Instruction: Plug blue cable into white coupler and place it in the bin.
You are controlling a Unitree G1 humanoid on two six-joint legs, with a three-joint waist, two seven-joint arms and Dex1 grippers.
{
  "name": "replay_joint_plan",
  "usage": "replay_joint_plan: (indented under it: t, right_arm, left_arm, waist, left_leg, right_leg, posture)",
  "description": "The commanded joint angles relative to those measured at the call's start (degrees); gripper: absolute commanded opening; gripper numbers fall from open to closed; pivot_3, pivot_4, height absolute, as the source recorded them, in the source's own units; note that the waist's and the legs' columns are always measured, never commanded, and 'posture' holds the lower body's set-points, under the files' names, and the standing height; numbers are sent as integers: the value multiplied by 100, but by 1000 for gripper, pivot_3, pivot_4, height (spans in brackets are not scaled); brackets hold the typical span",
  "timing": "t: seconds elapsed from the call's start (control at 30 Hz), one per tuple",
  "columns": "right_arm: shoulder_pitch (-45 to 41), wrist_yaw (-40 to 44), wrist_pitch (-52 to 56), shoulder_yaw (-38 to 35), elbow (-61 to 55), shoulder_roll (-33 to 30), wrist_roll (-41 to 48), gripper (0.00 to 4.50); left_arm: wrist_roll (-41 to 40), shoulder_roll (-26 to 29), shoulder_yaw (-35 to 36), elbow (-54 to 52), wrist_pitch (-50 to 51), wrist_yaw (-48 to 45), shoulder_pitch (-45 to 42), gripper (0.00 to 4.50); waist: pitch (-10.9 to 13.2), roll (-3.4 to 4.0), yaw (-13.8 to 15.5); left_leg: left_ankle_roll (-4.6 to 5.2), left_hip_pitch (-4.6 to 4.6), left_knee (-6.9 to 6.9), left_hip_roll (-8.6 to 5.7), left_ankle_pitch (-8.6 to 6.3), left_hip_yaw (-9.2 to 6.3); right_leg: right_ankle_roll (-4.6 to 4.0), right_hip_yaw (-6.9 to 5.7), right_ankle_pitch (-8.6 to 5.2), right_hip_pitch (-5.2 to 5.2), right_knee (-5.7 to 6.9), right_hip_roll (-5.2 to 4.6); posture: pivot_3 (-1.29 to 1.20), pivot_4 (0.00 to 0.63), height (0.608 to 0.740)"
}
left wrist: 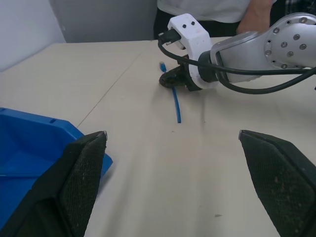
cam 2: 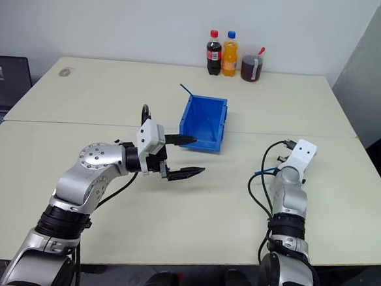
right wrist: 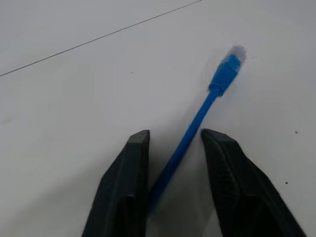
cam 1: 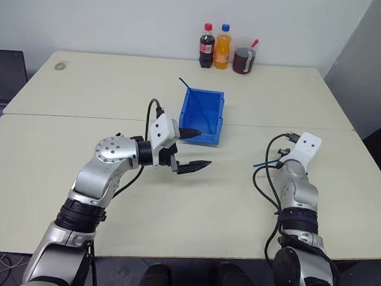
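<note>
We find the task at an early stage. The right gripper [right wrist: 173, 163] rests low on the table [cam 1: 192, 208], its two fingers set either side of the blue cable [right wrist: 197, 118] close behind the plug [right wrist: 229, 66]. A narrow gap shows on each side, so we cannot tell whether the cable is pinched yet. The cable lies flat on the table, well to the right of the bin [cam 1: 202, 114]. The left gripper [cam 1: 193, 150] hovers just in front of the bin with fingers spread wide and nothing between them. We cannot make out the white coupler with any certainty; a thin dark strand stands up from the bin's back corner. Mating plug to coupler and binning remain outstanding.
</note>
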Motion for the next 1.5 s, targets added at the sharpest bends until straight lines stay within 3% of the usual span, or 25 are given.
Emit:
replay_joint_plan:
  t: [0.03, 0.13, 0.33, 0.43, 0.53, 0.67, 0.73, 0.77, 0.87, 1.0, 1.1, 1.27, 1.5]
  right_arm:
    - [10, -88, -39, 16, 74, -45, 31, 650]
    - [11, -130, -55, 0, 109, -92, 31, 41]
    - [72, 97, 3, 119, -11, -261, 15, 41]
    - [513, 1560, 539, 784, -871, -787, 220, 41]
    - [1286, 3487, 834, 1753, -2125, -1867, 463, 41]
    - [2327, 6143, -67, 2552, -3571, -3729, 825, 41]
    - [2348, 6960, -475, 2724, -3738, -4164, 980, 41]
    - [2094, 7462, -806, 3008, -3603, -4183, 988, 41]
    - [1231, 8205, -1655, 3720, -2797, -3653, 795, 41]
    - [264, 8413, -2343, 4196, -1377, -2511, 564, 41]
    - [-505, 8380, -3380, 4694, 332, -1488, 5, 41]
    - [-959, 8577, -4449, 5027, 1998, -702, -461, 41]
    - [-1071, 8638, -4743, 5081, 3165, -406, -847, 41]
  left_arm:
    - [-7, 27, 202, -58, -129, 68, -144, 4500]
    - [-12, 33, 200, -68, -136, 71, -137, 4500]
    - [6, 28, 166, -57, -167, 75, -118, 4500]
    - [-78, 116, 236, -294, -58, 76, 63, 4500]
    - [-154, 364, 419, -584, 7, 45, 497, 4500]
    - [-65, 744, 1100, -941, -108, 400, 1566, 4500]
    - [-95, 764, 1508, -1309, -65, 686, 2257, 4500]
    - [-123, 553, 1793, -1804, 3, 995, 2995, 4500]
    - [-152, -35, 2180, -3136, 102, 1658, 4841, 4500]
    - [20, -685, 2144, -4073, 64, 2299, 6241, 4500]
    - [230, -1391, 1883, -4486, -115, 2893, 7248, 4500]
    - [756, -1947, 1189, -4755, -575, 3379, 8052, 4500]
    - [1321, -2221, 693, -4553, -1282, 3818, 8515, 4500]
  waist:
    - [0, 0, 0]
    - [0, 0, 0]
    - [0, 0, 5]
    - [0, 0, 15]
    - [8, 15, 14]
    - [15, 23, -17]
    - [18, 21, -59]
    - [21, 16, -76]
    - [36, -14, -183]
    - [52, -51, -125]
    - [53, -42, -42]
    - [51, -47, 49]
    - [48, -41, 23]
  left_leg:
    - [0, 0, 0, 0, 0, -1]
    - [0, -2, 0, -1, 0, 0]
    - [0, -2, 2, -2, 0, -1]
    - [0, -2, 2, -3, 0, 0]
    - [1, -7, 1, -4, 0, 0]
    - [12, -12, -3, 0, -8, -1]
    - [17, -8, -3, 8, -11, -5]
    - [17, -5, -3, 12, -11, -5]
    - [16, 51, -1, 19, -11, -14]
    - [14, 47, 7, 17, -9, -7]
    - [18, 51, 8, 15, -6, -12]
    - [16, 36, 3, 8, -7, 0]
    - [14, 44, 3, 9, -10, 29]
  right_leg:
    - [0, 0, 0, 0, 0, 0]
    - [-1, 0, 0, 1, -2, -1]
    - [0, 0, 0, 2, -1, -1]
    - [1, 0, 0, 2, -1, -2]
    - [1, 1, -1, 0, -6, -2]
    - [3, -2, -15, -9, -8, -2]
    - [6, -3, -22, -8, -6, 0]
    - [6, -1, -21, -8, -6, -2]
    - [-6, 10, -14, 35, -1, -11]
    - [-4, 22, -4, 32, 1, -17]
    - [-17, 6, -9, 40, 3, -16]
    - [-23, 8, -25, 34, -4, -18]
    - [-42, 15, -41, 28, -1, -25]
  posture:
    - [0, 150, 740]
    - [0, 150, 740]
    - [0, 150, 740]
    - [0, 150, 740]
    - [0, 150, 740]
    - [0, 150, 740]
    - [0, 150, 740]
    - [0, 150, 740]
    - [0, 150, 740]
    - [0, 150, 740]
    - [0, 150, 740]
    - [0, 150, 740]
    - [0, 150, 740]
